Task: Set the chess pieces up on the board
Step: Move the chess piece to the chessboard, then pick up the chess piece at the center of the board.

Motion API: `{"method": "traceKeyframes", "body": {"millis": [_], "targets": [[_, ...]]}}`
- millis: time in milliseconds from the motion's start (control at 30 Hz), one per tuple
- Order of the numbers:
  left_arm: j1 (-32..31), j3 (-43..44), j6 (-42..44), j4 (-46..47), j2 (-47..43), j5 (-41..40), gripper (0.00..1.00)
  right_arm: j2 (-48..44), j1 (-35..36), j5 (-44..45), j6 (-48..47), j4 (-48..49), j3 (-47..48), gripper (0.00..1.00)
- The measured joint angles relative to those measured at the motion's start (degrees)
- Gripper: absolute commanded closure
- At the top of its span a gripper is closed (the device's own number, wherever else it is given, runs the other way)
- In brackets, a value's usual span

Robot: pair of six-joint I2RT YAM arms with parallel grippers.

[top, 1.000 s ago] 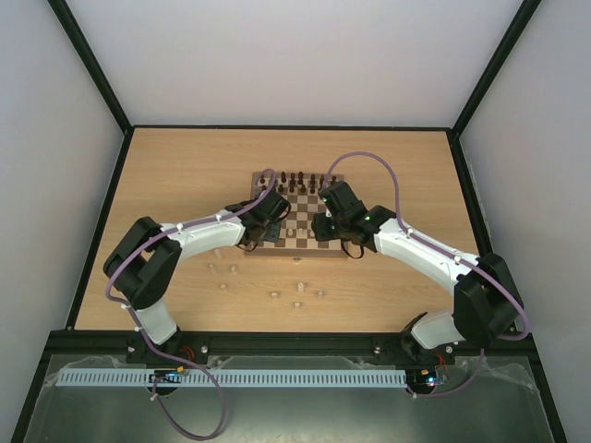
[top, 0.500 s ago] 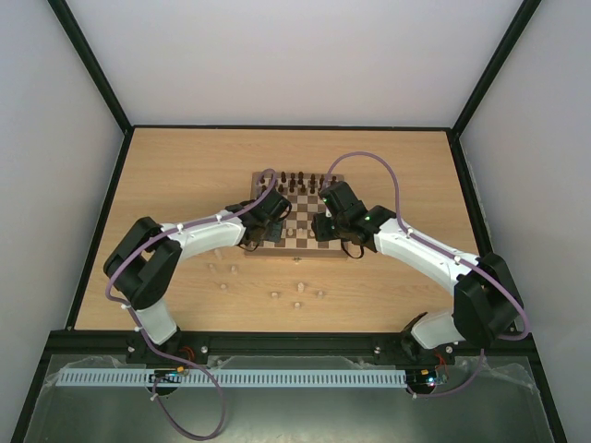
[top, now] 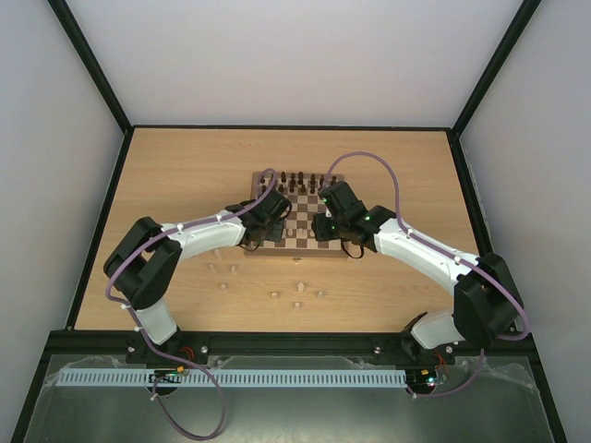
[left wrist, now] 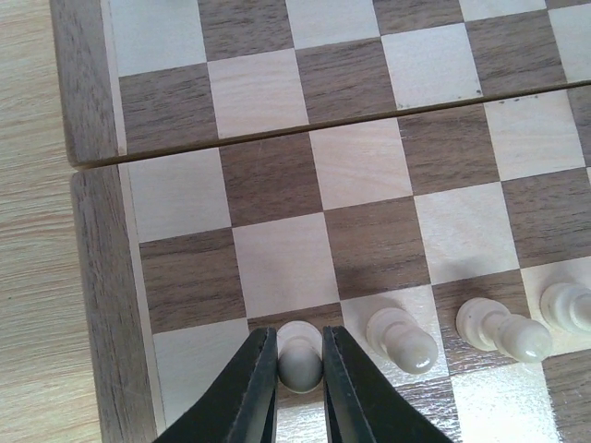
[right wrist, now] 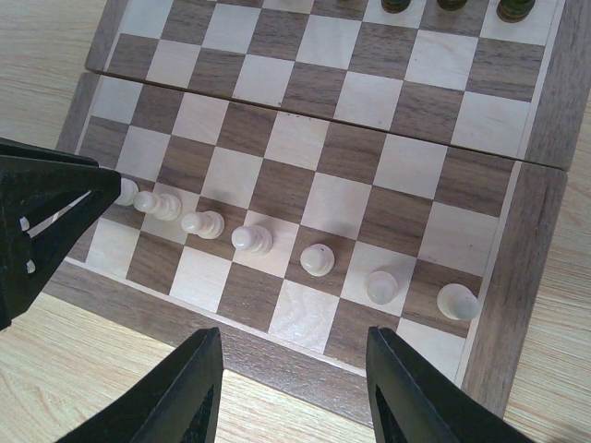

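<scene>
The board (top: 297, 210) lies mid-table, dark pieces (top: 295, 179) along its far rows. In the left wrist view my left gripper (left wrist: 300, 339) is shut on a cream pawn (left wrist: 299, 367) that stands on a dark square in the second file from the board's left border. Three more cream pawns (left wrist: 401, 337) stand to its right in the same row. In the right wrist view my right gripper (right wrist: 291, 343) hangs open over the board's near border (right wrist: 277, 355), holding nothing. A row of several cream pawns (right wrist: 317, 259) stands beyond it.
Several loose cream chess pieces (top: 274, 295) lie scattered on the wooden table (top: 185, 166) between the board and the arm bases. Dark pieces (right wrist: 448, 4) show at the top of the right wrist view. Black frame rails edge the table.
The left gripper's fingers have drawn together over the board's near-left part. The right arm has stayed put.
</scene>
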Motion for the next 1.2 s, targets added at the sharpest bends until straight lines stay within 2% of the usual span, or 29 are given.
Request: {"method": "traceKeyframes", "body": {"millis": [67,233,400,500,600,767,933,1033,1067,1200], "targets": [[-0.13,0.00,-0.02,0.02,0.00,0.02,0.82,0.00,0.00,-0.02,0.02,-0.02,0.00,0.56],[-0.20,0.00,-0.50,-0.13,0.00,-0.09,0.63,0.00,0.00,0.00,0.00,-0.02,0.00,0.56],[-0.44,0.00,-0.66,-0.83,-0.61,-0.31,0.62,0.00,0.00,0.00,0.00,0.00,0.00,0.56],[-0.96,0.00,-0.76,-1.49,-2.47,-0.48,0.56,0.00,0.00,0.04,0.00,-0.02,0.00,0.56],[-1.60,0.00,-0.85,-2.29,-5.66,-0.76,0.52,0.00,0.00,0.35,0.00,-0.02,0.00,0.56],[-2.05,-0.74,-0.90,-3.02,-13.38,-1.33,0.39,0.00,0.00,2.10,0.00,-0.04,0.00,0.56],[-2.08,-4.07,-0.87,-3.39,-22.45,-1.36,0.32,0.61,-0.04,5.35,0.44,-0.35,0.00,0.55],[-2.05,-6.99,-0.92,-3.69,-26.10,-1.18,0.21,0.61,-0.63,7.32,1.81,-0.52,-0.68,0.53],[-2.05,-8.07,-1.11,-3.72,-27.08,-1.07,0.04,0.52,-0.87,7.76,2.36,-0.50,-1.14,0.53],[-2.05,-12.07,-1.57,-4.42,-31.28,-0.28,0.01,-0.79,-2.38,9.90,5.35,-1.92,-4.42,0.50]]}}
